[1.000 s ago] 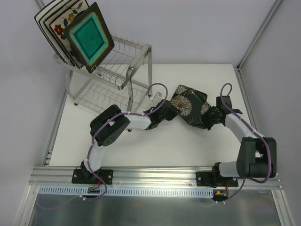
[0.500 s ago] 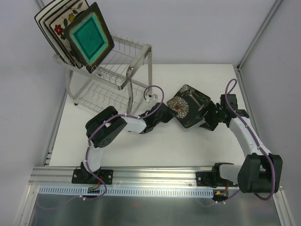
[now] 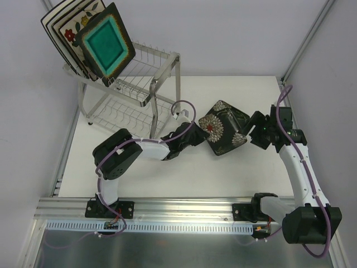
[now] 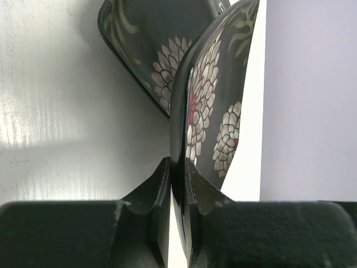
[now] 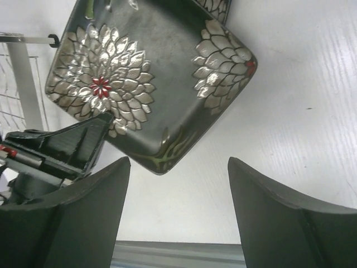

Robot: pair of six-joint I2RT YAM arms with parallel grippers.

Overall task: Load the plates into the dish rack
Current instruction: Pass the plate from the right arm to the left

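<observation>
A dark square plate with white blooms (image 3: pixel 225 134) (image 5: pixel 150 72) hangs tilted over the middle of the white table. My left gripper (image 3: pixel 196 134) (image 4: pixel 178 170) is shut on its left rim, which shows edge-on between the fingers (image 4: pixel 159 184). My right gripper (image 3: pixel 251 133) (image 5: pixel 178 162) stands open just right of the plate, touching nothing. The silver wire dish rack (image 3: pixel 139 84) stands at the back left. On its top shelf lean the dark teal-centred plate (image 3: pixel 105 48), the cream flowered plate (image 3: pixel 71 32) and others behind them.
The rack's lower shelf (image 3: pixel 125 114) holds nothing. Grey walls close in the back and both sides. An aluminium rail (image 3: pixel 178 206) with the arm bases runs along the near edge. My left gripper's black body (image 5: pixel 61 148) shows in the right wrist view.
My right gripper has opened, let go of the bloom plate and drawn back to the right. The left gripper keeps hold of the plate, which has turned and shifted slightly.
</observation>
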